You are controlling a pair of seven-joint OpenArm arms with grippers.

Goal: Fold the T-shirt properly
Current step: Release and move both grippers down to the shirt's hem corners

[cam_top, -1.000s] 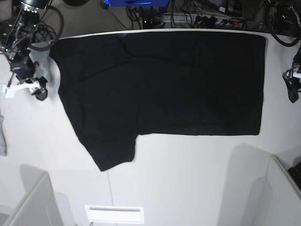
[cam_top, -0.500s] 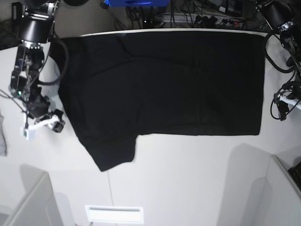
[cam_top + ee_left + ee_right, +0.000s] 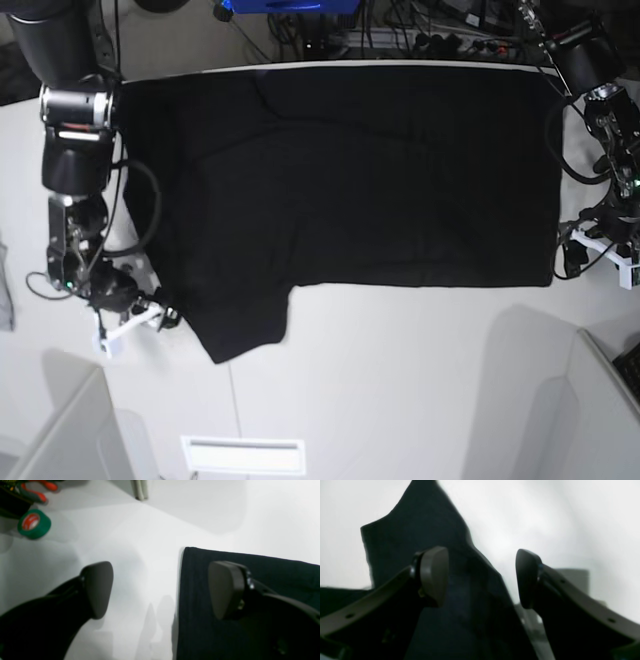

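While the large black short-sleeved cloth T-shirt lies spread flat on the white counter, my 2 tools stand at its near corners. My left tool is spread wide, 1 pad over the hem corner, holding nothing. My right tool is spread astride the sleeve edge, gripping nothing. A green tape roll lies well apart.

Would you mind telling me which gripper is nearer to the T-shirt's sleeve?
The right gripper: it sits at the edge of the sleeve. The left gripper is at the T-shirt's opposite end, by the bottom corner.
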